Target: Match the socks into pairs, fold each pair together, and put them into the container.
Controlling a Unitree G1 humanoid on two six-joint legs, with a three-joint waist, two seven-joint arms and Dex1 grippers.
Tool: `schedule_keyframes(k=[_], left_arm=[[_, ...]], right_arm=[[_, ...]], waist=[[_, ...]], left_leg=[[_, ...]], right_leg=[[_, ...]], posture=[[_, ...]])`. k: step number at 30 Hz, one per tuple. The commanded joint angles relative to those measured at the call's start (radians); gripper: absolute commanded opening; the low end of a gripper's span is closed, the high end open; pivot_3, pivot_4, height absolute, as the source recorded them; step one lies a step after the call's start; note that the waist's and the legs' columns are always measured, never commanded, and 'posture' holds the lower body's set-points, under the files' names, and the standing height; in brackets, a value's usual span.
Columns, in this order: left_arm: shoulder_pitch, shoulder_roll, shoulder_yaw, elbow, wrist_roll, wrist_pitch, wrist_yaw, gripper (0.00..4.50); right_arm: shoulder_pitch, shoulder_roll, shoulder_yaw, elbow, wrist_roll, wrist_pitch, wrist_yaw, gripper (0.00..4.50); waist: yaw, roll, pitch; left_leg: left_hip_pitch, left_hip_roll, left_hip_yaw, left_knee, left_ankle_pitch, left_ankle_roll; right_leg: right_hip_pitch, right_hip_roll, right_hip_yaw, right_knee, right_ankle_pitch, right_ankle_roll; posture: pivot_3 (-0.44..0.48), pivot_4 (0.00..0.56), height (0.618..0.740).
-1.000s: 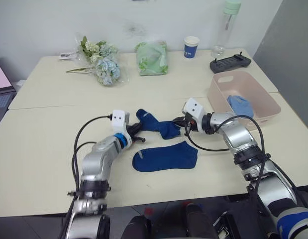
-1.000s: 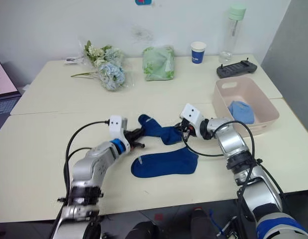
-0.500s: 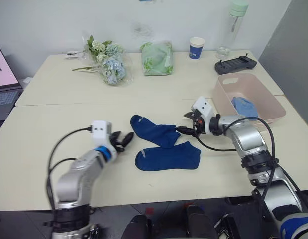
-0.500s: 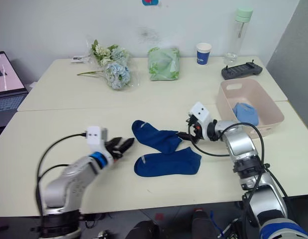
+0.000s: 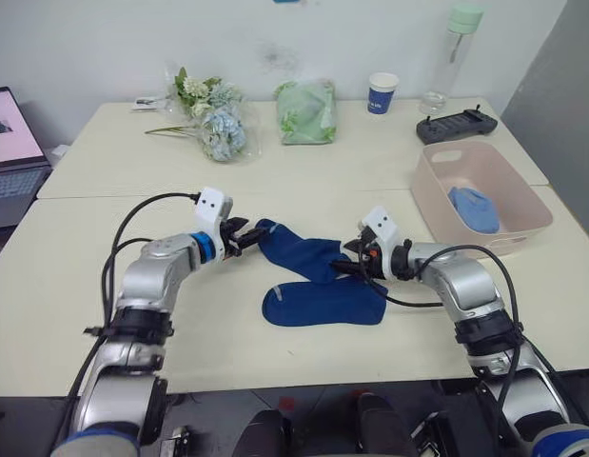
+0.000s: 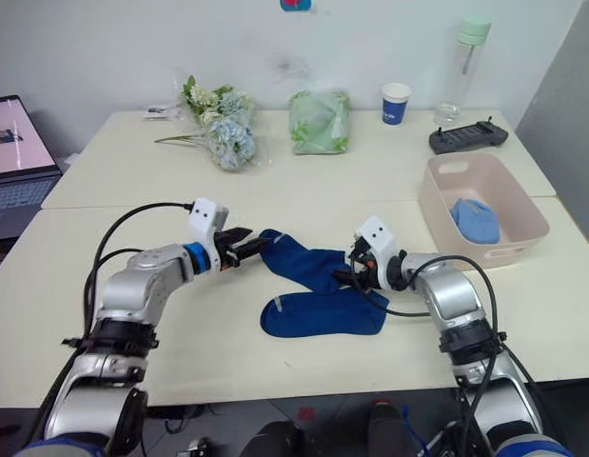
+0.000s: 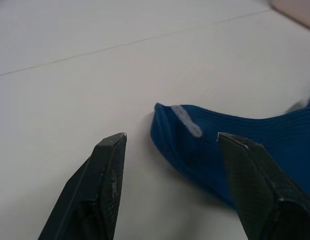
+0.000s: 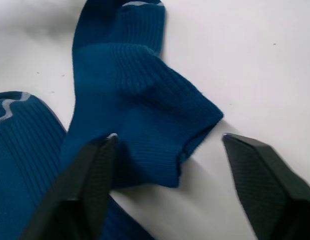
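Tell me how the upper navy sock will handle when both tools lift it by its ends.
The upper navy sock lies limp and creased, so it will probably sag between the left tool and right tool. Thin knit: likely very light. Its ribbed fabric should grip rather than slip. It overlaps the lower navy sock, which might drag along.

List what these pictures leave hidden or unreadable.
- Light blue bundle in the pink tub, eye views: one sock or a folded pair, too small to tell.
- Upper navy sock: its cuff end partly hidden behind the right gripper in the eye views.
- Laptop: cut off by the left edge.
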Motion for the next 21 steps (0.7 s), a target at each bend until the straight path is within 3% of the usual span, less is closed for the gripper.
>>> schedule_keyframes(k=[1, 6, 8, 13, 21], left_arm=[[-0.047, -0.016, -0.012, 0.077, 0.025, -0.076, -0.043, 2.11], [-0.039, -0.013, 0.009, 0.067, 0.012, -0.054, -0.06, 0.62], [-0.03, -0.003, 0.018, 0.056, 0.011, -0.047, -0.061, 0.02], [0.011, 0.005, 0.053, -0.031, -0.02, 0.009, -0.044, 0.02], [0.195, -0.111, 0.173, -0.377, -0.091, 0.147, 0.2, 0.02]], right_arm=[[-0.007, -0.016, -0.007, -0.031, 0.013, -0.015, -0.002, 2.17], [-0.019, -0.039, -0.021, -0.026, 0.017, -0.027, 0.001, 0.48], [-0.03, -0.044, -0.036, -0.012, 0.022, -0.039, -0.002, 0.0], [-0.055, -0.065, -0.053, 0.012, 0.027, -0.061, 0.002, 0.0], [-0.088, -0.121, -0.084, 0.065, 0.04, -0.083, 0.028, 0.0]], waist=[[-0.004, 0.0, 0.0], [-0.017, 0.0, 0.0], [-0.017, 0.0, 0.0], [-0.017, 0.0, 0.0], [-0.014, 0.0, 0.0]], left_leg=[[0.0, 0.0, 0.0, 0.0, 0.0, 0.0], [0.0, 0.002, 0.0, -0.001, 0.0, 0.0], [0.0, 0.002, 0.0, 0.0, 0.0, 0.0], [0.0, 0.002, 0.0, 0.0, 0.0, 0.0], [0.0, 0.004, 0.0, 0.0, 0.0, 0.0]], right_leg=[[0.0, 0.0, 0.0, 0.0, 0.0, 0.0], [-0.001, 0.0, 0.0, 0.0, 0.0, 0.0], [-0.001, 0.0, 0.001, 0.0, 0.0, 0.0], [-0.001, 0.0, 0.001, 0.0, 0.0, 0.0], [-0.001, -0.001, 0.001, 0.0, 0.0, 0.0]], posture=[[0.0, 0.15, 0.74], [0.0, 0.15, 0.74], [0.0, 0.15, 0.74], [0.0, 0.15, 0.74], [0.0, 0.15, 0.74]])
